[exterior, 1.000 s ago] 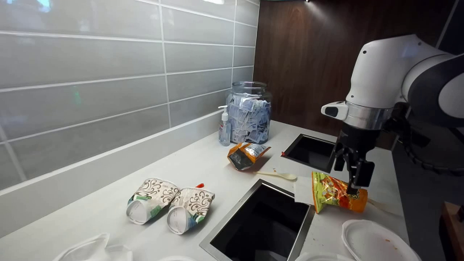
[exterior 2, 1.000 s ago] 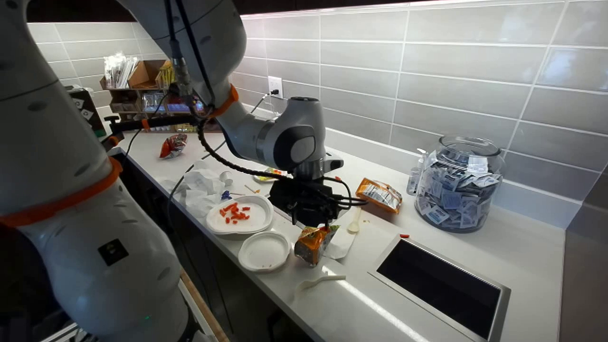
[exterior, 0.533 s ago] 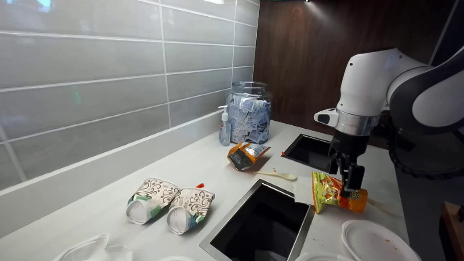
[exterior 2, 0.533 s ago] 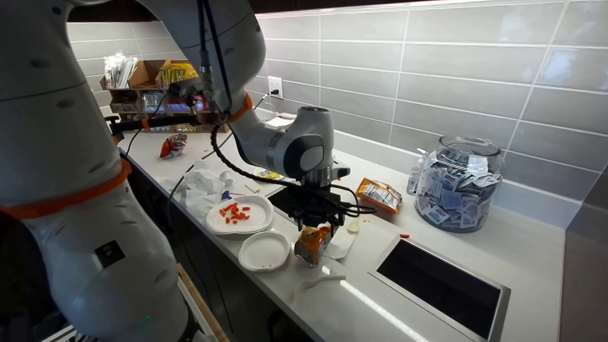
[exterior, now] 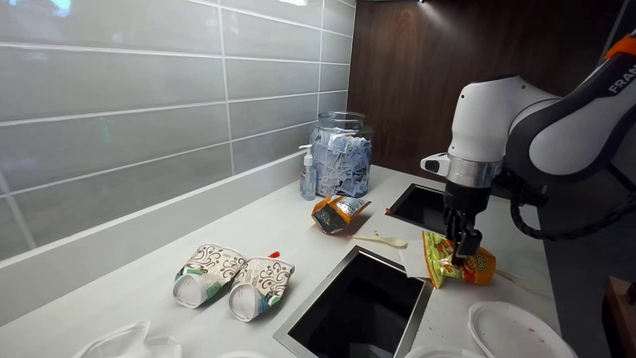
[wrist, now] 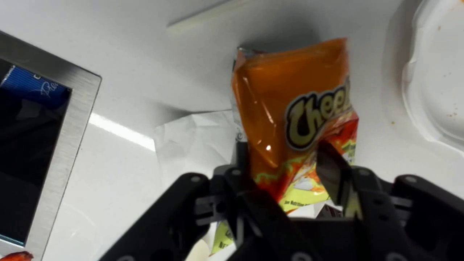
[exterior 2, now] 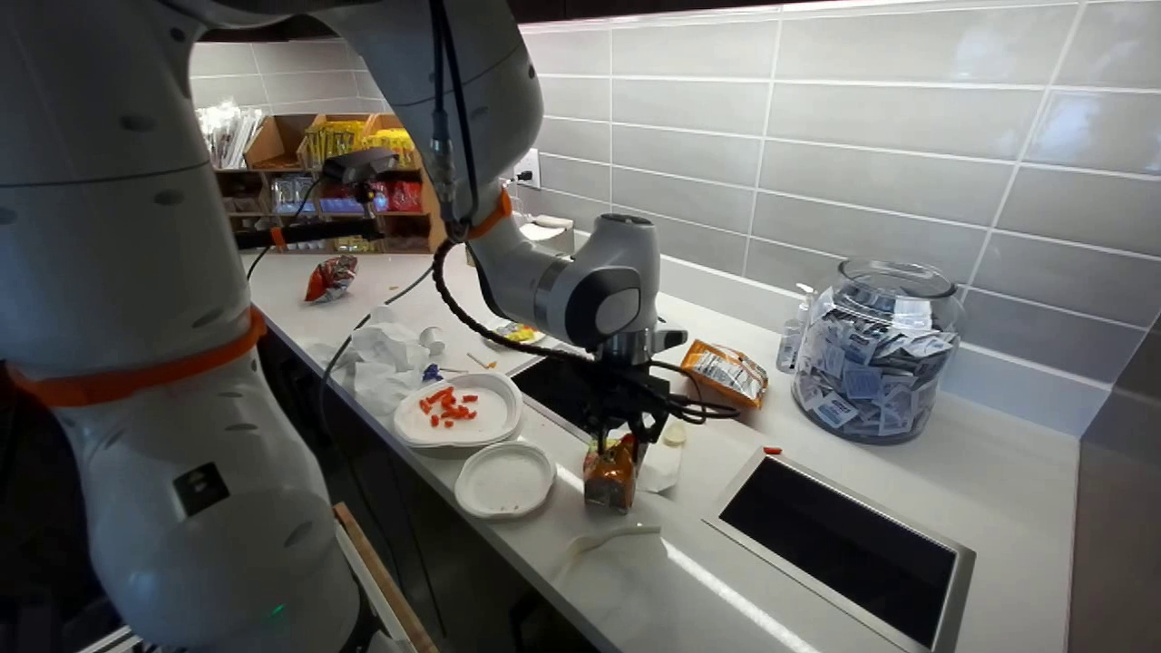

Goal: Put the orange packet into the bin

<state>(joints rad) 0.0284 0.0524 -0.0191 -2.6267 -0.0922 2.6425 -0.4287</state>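
Observation:
An orange packet with a yellow-green end lies on its side on the counter, seen in both exterior views (exterior: 484, 266) (exterior 2: 611, 479) and the wrist view (wrist: 286, 83). My gripper (exterior: 459, 253) is low over it, with a finger on each side, as the exterior view (exterior 2: 621, 446) and wrist view (wrist: 284, 157) show. The fingers press into the packet and crease it. The bin openings are dark rectangles with metal rims. One rim (exterior: 305, 315) is beside the packet. Another rim (exterior 2: 957, 589) also shows in the wrist view (wrist: 67, 152), with a blue wrapper inside.
A second orange packet (exterior: 343, 211) lies near a glass jar (exterior: 343, 159) and a pump bottle (exterior: 308, 176). Two paper cups (exterior: 208, 273) lie on the counter. White plates (exterior 2: 504, 481), a napkin (wrist: 195, 141) and a spoon (exterior: 382, 241) are close to the held packet.
My gripper has moved down and, in an exterior view, left onto the packet. Its fingers have come closer together around it. The packet has shifted and turned slightly and is squeezed.

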